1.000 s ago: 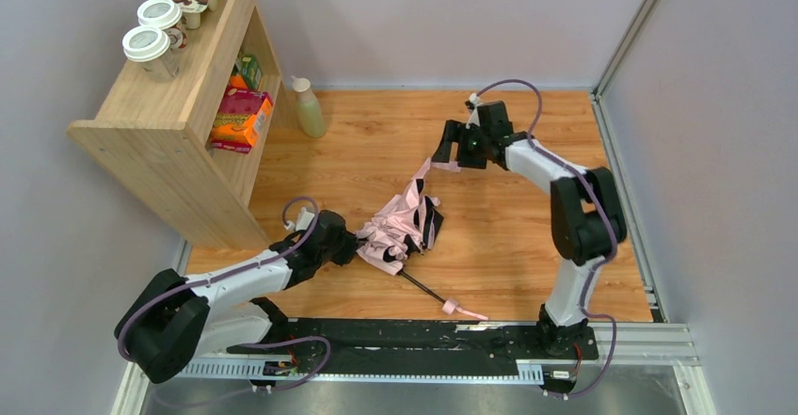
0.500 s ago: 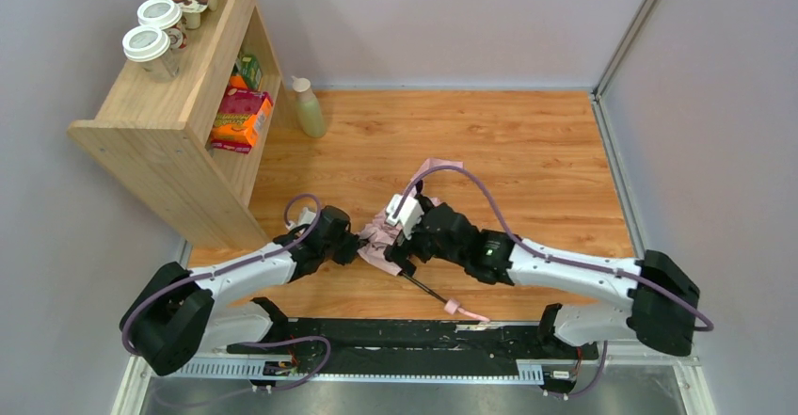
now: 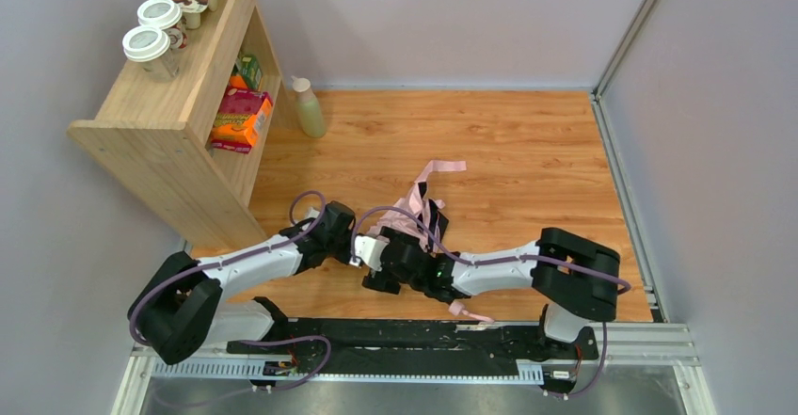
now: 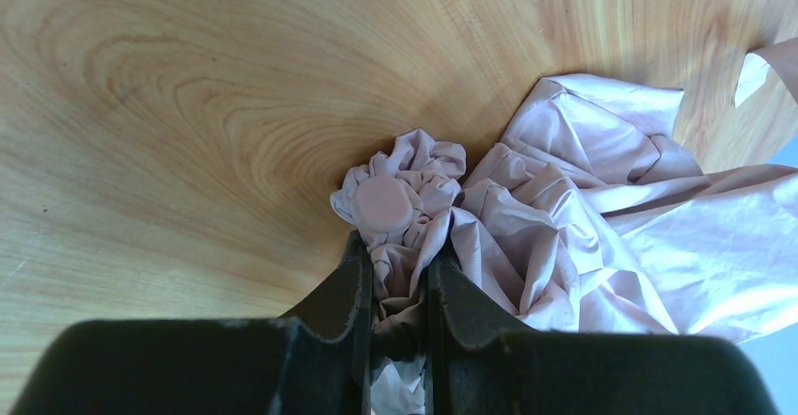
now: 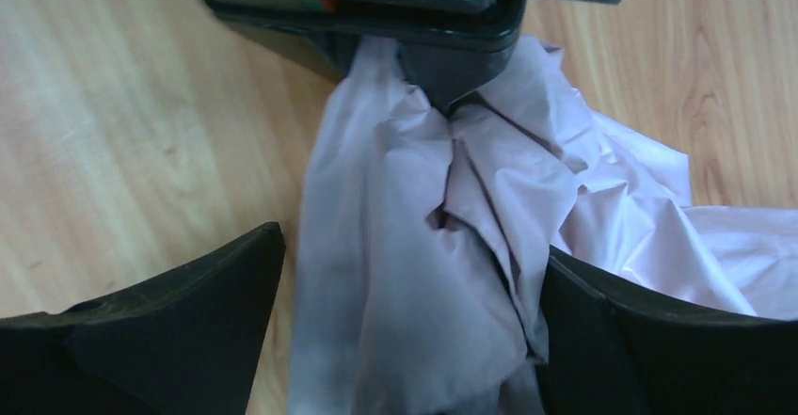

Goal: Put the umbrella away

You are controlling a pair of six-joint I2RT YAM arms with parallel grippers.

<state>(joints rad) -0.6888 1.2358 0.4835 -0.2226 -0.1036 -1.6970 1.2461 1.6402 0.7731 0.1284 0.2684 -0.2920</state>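
Umbrella [image 3: 415, 204], pinched near its cap [image 4: 381, 203] by the left tool [image 4: 395, 283], seems anchored so the wide-open right tool [image 5: 411, 250] straddling it can gather the folds.

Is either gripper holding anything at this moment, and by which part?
The left gripper is shut on the umbrella, pinching canopy fabric beside its round cap. The right gripper is open around the fabric.

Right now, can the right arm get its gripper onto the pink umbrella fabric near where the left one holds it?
Probably yes. The right gripper is open, its fingers on either side of the umbrella canopy with the fabric in between. The left gripper is shut on the same bunch just beyond, so room is tight.
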